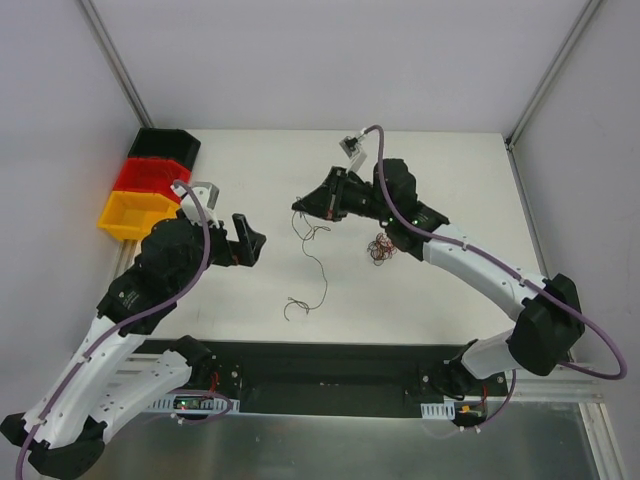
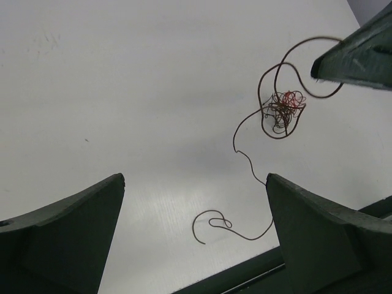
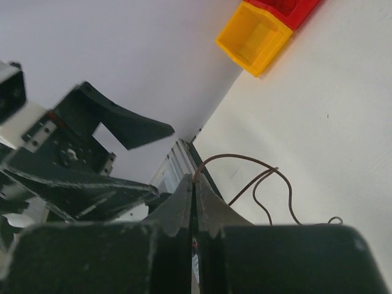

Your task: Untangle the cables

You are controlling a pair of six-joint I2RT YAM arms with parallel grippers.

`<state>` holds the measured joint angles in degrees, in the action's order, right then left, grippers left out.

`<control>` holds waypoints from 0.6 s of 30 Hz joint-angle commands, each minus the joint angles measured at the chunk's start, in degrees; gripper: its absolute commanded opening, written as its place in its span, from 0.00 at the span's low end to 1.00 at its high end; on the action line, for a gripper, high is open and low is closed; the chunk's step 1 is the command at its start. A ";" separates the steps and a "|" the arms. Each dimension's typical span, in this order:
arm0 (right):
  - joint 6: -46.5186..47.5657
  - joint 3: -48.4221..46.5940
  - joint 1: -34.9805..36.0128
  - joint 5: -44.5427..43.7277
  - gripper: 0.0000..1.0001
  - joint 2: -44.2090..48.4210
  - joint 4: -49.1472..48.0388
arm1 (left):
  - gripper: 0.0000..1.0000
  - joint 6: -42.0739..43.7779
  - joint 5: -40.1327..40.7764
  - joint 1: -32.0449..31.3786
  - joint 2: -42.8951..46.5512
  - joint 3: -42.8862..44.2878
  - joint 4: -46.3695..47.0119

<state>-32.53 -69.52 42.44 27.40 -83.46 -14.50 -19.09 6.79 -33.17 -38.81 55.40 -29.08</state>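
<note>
The white counter (image 1: 440,300) carries the work. The right end effector (image 1: 300,207) is raised over its middle, jaws pressed together on one brown strand (image 3: 245,157) of the cables (image 1: 380,248). The left end effector (image 1: 249,238) hovers just to its left, jaws wide apart and holding nothing. The strand trails from the pinch toward the arm bases, long axis far-to-near, its tail lying on the counter. The red-brown knot (image 2: 285,110) sits beside the right arm. Judgement: the left arm is better placed for the free tail.
</note>
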 commanded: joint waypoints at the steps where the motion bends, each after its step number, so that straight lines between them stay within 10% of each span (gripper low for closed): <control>1: 7.74 4.82 3.08 -0.94 0.00 2.25 2.27 | 0.99 -1.21 1.30 0.12 1.28 0.42 0.60; 18: 21.02 -14.67 0.72 -9.38 0.01 5.77 24.52 | 0.99 -2.53 -0.64 0.12 -2.59 4.90 -0.10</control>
<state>-16.27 -76.34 43.92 19.97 -81.78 5.74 -20.58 6.48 -33.17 -42.15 57.30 -29.52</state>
